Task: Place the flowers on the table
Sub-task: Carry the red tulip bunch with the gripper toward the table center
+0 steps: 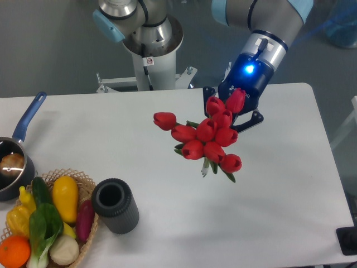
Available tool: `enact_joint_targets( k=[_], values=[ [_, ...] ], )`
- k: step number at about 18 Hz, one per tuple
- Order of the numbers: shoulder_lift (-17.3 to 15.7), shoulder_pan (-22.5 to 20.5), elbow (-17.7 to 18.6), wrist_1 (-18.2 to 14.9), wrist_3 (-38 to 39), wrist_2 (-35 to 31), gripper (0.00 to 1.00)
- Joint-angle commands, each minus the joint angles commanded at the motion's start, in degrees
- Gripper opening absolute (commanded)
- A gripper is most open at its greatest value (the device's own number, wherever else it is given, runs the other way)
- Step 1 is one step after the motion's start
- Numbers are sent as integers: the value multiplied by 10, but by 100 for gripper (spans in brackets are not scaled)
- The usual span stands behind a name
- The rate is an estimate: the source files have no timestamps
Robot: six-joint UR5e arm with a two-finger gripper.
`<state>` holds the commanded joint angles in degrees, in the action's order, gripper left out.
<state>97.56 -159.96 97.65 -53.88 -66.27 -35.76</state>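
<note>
One bunch of flowers (207,137) is held above the white worktop (279,195) by the pincer (234,114), which is pinched on it behind the blooms. Its stems are pointed downward, clear of the surface. A dark cylindrical holder (115,205) is stood well apart from the flowers.

The flowers (207,137) hide the fingers; the basket (85,234) is cut off.
</note>
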Motion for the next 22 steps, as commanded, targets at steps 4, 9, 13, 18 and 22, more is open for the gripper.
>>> enact_joint_targets(
  k=[4,9,13,18,22],
  values=[
    [-10,5,0,0,-1,-72,21],
    [-11,8,3,-2,-1,-117,15],
    [-17,29,19,-4,-14,-205,18],
    [-28,37,39,-20,-36,-254,20],
    [-25,56,40,-21,-40,-300,23]
  ],
)
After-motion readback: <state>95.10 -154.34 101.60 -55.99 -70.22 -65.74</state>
